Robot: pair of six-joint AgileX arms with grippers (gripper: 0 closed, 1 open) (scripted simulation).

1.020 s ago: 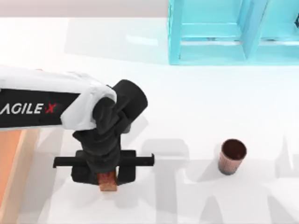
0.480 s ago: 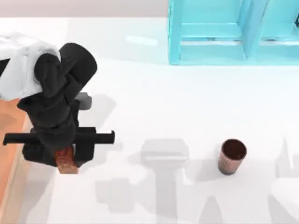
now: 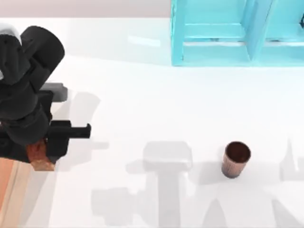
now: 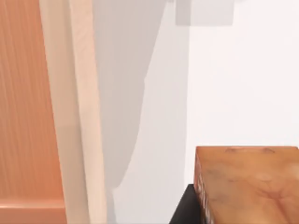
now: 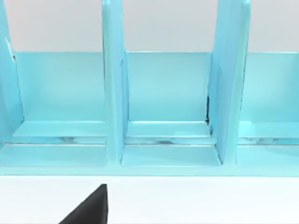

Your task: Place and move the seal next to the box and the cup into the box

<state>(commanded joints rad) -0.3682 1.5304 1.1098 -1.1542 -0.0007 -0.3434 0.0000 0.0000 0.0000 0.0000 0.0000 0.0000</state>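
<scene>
Jaws of left gripper (image 3: 42, 154) clamp blocky mottled seal (image 3: 40, 157) beside pale-walled wooden box (image 4: 70, 112)

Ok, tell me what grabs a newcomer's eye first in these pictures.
The black left claw at the top view's left edge, shut on the seal, which hangs beside the box and its pale wooden wall. Next, the turquoise shelf at the back right, and the cup standing alone on the white table toward the right.

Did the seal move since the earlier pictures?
Yes. Held in the left gripper, the seal went left, away from the unmoved cup, toward the box.
</scene>
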